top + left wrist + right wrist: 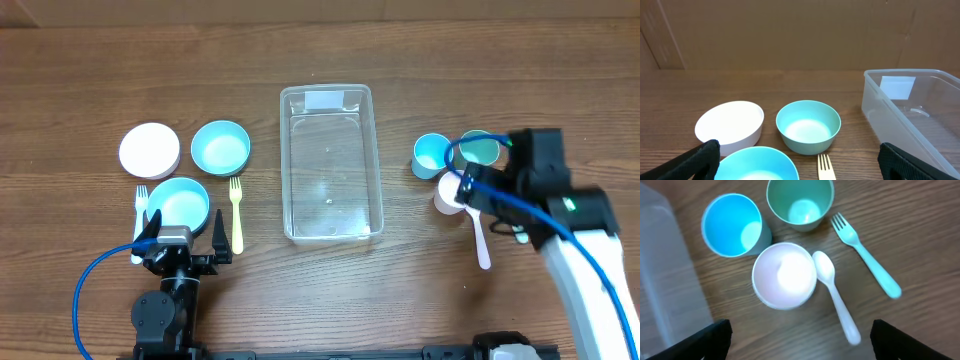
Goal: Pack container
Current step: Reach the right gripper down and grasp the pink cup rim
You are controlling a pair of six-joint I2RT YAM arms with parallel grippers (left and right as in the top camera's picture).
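Container [283, 160] mid-tabletop [400, 290]. Three bowls [220, 146] at its 9 o'clock. Forks [236, 213] flank the nearest bowl [180, 200] at 9 and 3. Three cups [432, 153] at container's 3 o'clock, spoon [483, 248] at their 5 o'clock.

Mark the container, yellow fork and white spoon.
container [331, 170], overhead view, bare floor of the bin.
yellow fork [237, 222], overhead view, mid-handle.
white spoon [836, 298], right wrist view, upper handle just below the bowl.

On the wooden surface [790, 85] a white bowl [730, 125] sits beside a teal bowl [808, 125], with a blue bowl [757, 164] and yellow fork [825, 169] nearer. A clear container [875, 97] stands right. The left claw [800, 157] is spread wide.
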